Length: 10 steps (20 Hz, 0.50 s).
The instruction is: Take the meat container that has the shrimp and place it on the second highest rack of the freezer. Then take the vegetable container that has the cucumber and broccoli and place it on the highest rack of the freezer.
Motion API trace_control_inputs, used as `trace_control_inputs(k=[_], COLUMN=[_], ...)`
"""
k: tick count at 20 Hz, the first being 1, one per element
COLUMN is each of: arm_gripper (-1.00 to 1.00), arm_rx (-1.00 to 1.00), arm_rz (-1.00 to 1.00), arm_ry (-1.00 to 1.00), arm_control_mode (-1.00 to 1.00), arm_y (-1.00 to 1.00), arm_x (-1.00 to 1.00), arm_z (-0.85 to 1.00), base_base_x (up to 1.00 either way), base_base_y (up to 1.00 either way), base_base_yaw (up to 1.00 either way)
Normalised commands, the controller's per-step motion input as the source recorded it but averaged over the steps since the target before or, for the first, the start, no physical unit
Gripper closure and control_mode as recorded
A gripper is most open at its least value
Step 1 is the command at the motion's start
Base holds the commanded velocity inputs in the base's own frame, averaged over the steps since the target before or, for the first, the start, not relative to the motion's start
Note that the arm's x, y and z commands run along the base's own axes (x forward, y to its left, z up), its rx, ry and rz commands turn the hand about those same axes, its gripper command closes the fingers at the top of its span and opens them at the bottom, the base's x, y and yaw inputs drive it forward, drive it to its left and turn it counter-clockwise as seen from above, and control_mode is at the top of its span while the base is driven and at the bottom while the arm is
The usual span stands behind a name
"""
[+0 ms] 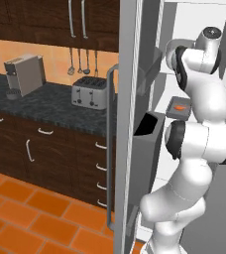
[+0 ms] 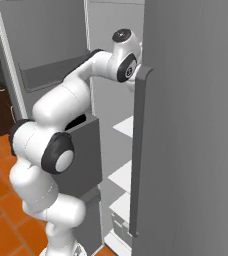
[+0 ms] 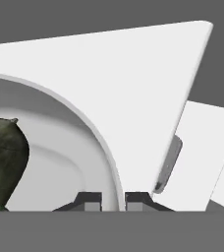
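Gripper (image 3: 113, 201) pinching bowl (image 3: 79, 128) rim over shelf (image 3: 133, 83)

No readable text, label, brand, number or sign appears on anything here.

Tight inside the freezer (image 1: 135, 99): white bowl (image 3: 74, 147) pinched at its rim by the gripper (image 3: 113, 201), bare shelf (image 3: 109, 74) beyond it. Grey tray (image 1: 179, 107) on the shelf below. Open door bin (image 1: 147, 144) crowding the left.
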Motion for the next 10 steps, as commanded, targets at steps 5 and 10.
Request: trace_control_inputs(k=[5,10], arm_gripper=[1.00,-1.00], arm_rx=[0.00,-0.03], arm_rz=[0.00,-0.01], arm_ry=[0.04,0.00], arm_control_mode=[-1.00,-1.00], arm_y=[-0.30,0.07], arm_x=[0.64,0.64], arm_z=[-0.18,-0.16], base_base_x=[0.00,0.00], base_base_y=[0.00,0.00], base_base_yaw=[0.00,0.00])
